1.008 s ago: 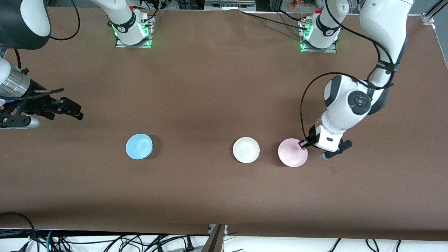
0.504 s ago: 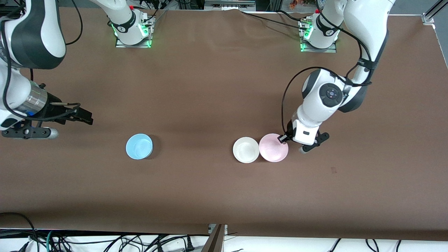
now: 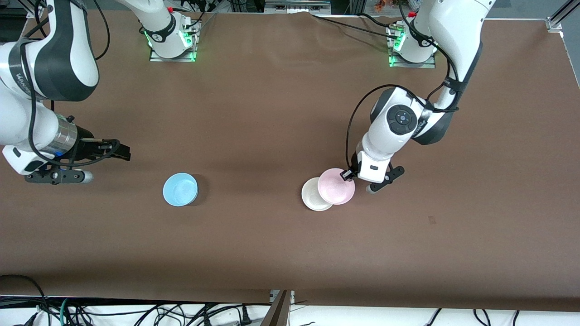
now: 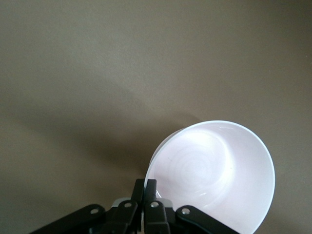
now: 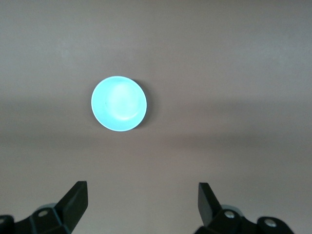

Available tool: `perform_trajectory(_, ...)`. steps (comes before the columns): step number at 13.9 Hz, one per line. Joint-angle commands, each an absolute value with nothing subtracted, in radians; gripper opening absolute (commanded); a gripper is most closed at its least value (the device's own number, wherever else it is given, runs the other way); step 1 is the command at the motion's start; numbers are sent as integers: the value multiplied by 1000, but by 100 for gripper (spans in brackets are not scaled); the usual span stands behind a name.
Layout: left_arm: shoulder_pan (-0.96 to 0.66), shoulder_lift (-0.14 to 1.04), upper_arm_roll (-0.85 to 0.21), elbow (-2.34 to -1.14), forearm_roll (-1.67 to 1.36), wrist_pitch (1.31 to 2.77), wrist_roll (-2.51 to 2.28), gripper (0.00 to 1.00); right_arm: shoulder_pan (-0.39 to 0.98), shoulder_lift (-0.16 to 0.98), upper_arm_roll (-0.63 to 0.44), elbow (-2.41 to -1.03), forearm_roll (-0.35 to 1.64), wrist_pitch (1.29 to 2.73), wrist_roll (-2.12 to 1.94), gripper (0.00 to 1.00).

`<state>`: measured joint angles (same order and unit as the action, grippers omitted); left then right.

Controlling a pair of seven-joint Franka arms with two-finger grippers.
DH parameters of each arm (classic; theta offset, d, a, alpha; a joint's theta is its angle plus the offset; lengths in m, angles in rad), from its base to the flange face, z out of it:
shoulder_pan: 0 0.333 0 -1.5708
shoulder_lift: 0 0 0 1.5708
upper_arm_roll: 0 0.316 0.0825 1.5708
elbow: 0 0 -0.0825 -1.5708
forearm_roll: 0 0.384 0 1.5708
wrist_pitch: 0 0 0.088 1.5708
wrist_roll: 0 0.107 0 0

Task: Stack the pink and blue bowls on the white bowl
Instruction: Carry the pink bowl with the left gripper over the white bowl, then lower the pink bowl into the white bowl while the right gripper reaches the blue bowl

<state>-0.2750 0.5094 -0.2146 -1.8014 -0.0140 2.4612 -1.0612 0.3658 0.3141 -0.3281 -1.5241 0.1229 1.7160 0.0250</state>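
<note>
My left gripper [image 3: 350, 175] pinches the rim of the pink bowl [image 3: 335, 186], fingers pressed together on its edge, and holds it up over the white bowl [image 3: 311, 195], overlapping the part of that bowl toward my left arm's end of the table [image 3: 281, 253]. The white bowl sits on the worktop about midway between the edge by my bases and the edge by the front camera, somewhat toward my left arm's end. The blue bowl [image 3: 180, 189] rests alone, well apart from it toward my right arm's end. My right gripper [image 3: 121, 153] hangs with fingers spread wide over bare table near that end edge, with the blue bowl in its wrist view.
</note>
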Motion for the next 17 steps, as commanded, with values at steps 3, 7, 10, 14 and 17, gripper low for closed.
perform_trajectory(3,-325,574,-198,-1710,11,2445,-1160,0,382,287,-313,-1696,115,1859,14,100)
perform_trajectory(7,-347,592,-196,-1698,11,2453,-1187,0,390,342,-279,-1822,121,2126,6,100)
perform_trajectory(10,-363,643,-192,-1652,14,2453,-1215,0,390,443,-278,-1825,135,2250,-23,99)
perform_trajectory(14,-364,650,-190,-1644,38,2453,-1218,0,379,557,-278,-1850,185,2387,-37,98)
perform_trajectory(17,-364,652,-184,-1643,38,2453,-1223,1,373,594,-279,-1821,277,2388,-101,93)
